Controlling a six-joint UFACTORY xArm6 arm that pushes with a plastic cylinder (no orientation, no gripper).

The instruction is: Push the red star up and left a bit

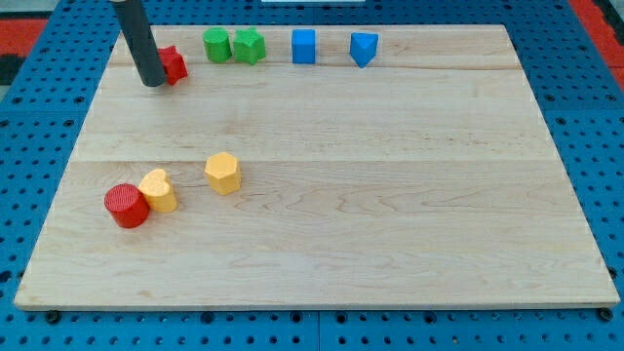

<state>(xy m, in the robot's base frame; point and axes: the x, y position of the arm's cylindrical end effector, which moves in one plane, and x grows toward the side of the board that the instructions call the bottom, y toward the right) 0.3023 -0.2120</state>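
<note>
The red star point(175, 63) lies near the board's top left, partly hidden behind my rod. My tip point(154, 84) rests on the board at the star's left side, touching or nearly touching it. The rod rises up and to the left out of the view's top.
To the star's right along the top edge stand a green cylinder point(216, 45), a green star point(250, 46), a blue cube point(304, 46) and a blue wedge-like block point(364, 48). At the lower left are a red cylinder point(127, 206), a yellow block point(158, 190) and a yellow hexagon point(223, 174).
</note>
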